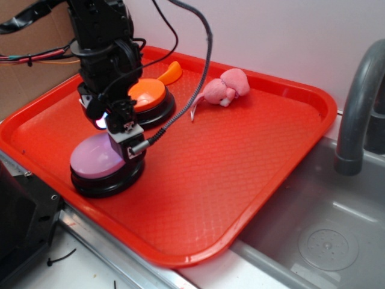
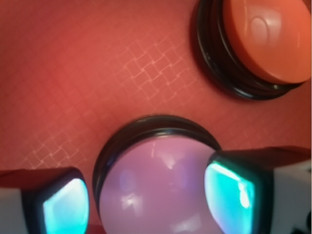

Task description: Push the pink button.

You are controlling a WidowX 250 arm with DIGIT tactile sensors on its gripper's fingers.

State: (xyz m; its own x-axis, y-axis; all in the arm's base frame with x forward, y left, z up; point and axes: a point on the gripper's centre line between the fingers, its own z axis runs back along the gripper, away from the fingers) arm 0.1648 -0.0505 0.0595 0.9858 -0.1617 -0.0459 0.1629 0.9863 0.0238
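The pink button [image 1: 96, 159] is round, with a smooth, shiny top in a pale pink-purple color. The top is a soft dome, and it sits on a wider, glossy black ring. It stands on the near left part of a red tray [image 1: 240, 174] with a criss-cross pattern.

The claw [image 1: 123, 141] is right on top of the button, over its right side. In the wrist view its two fingers [image 2: 229, 192] are apart, one at the left and one at the right, with the pink dome [image 2: 156, 190] between them. The right finger lies over the dome's edge. The finger pads glow blue-green.

Just behind the pink button, farther back on the tray, is a same-shaped orange button [image 1: 149, 96] on a black base. Far back, to the right of it, lies a small fuzzy pink toy [image 1: 225, 87]. To the right of the tray is a gray sink [image 1: 313, 241] with a gray tap [image 1: 358, 108].
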